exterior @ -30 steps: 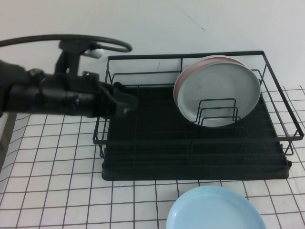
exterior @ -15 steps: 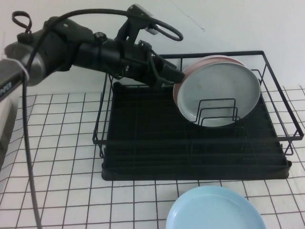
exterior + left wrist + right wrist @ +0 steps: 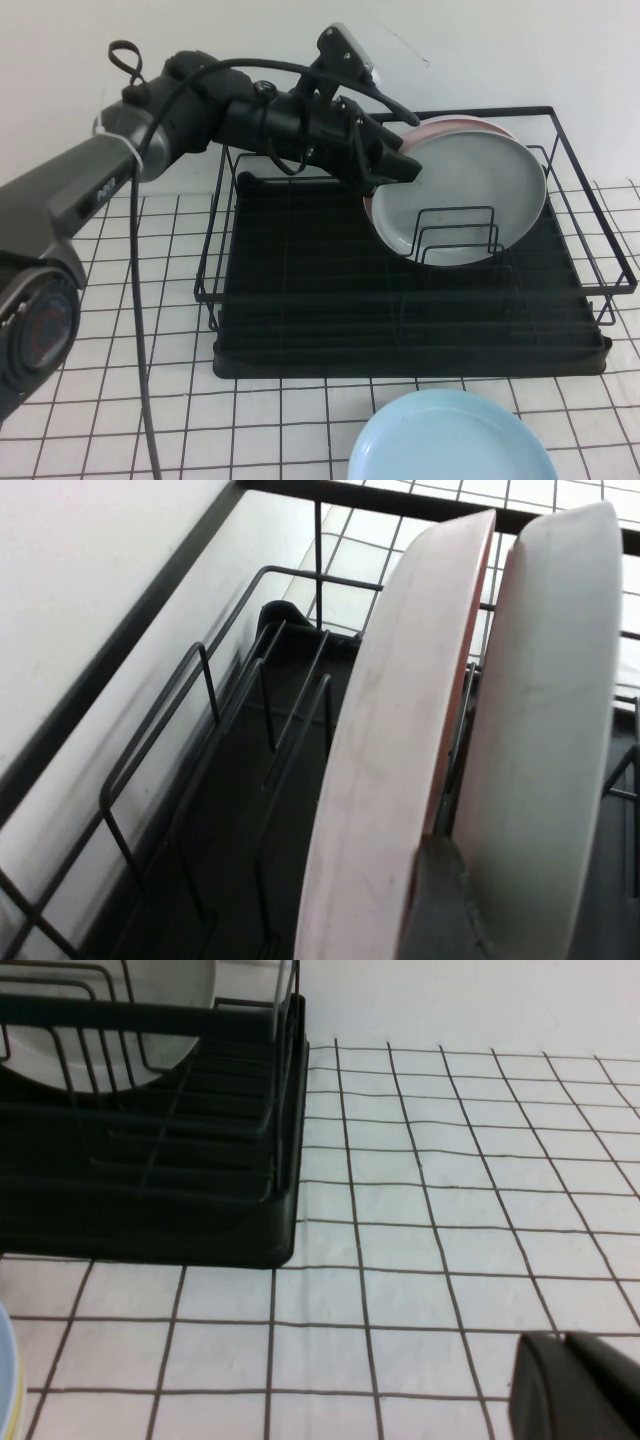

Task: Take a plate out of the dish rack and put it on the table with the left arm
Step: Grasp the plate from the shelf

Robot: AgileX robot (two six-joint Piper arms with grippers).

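Note:
The pale grey plate (image 3: 465,195) stands upright in the black dish rack (image 3: 300,310), in front of a pale pink plate (image 3: 440,127). My left gripper (image 3: 402,166) is at the grey plate's upper left rim and is open. In the left wrist view one finger (image 3: 440,905) sits in the gap between the pink plate (image 3: 385,760) and the grey plate (image 3: 540,730); the other finger is out of view. My right gripper (image 3: 568,1342) is shut and empty, low over the table (image 3: 450,1210) beside the rack (image 3: 150,1190). It does not show in the high view.
A light blue plate (image 3: 452,440) lies on the tiled table (image 3: 120,380) in front of the rack. Upright wire dividers (image 3: 455,235) hold the plates. The left arm's cable (image 3: 140,330) hangs over the table's left side. A white wall stands behind.
My left arm has swung right over the rack's back left corner and reached the grey plate's rim. The plates have not moved.

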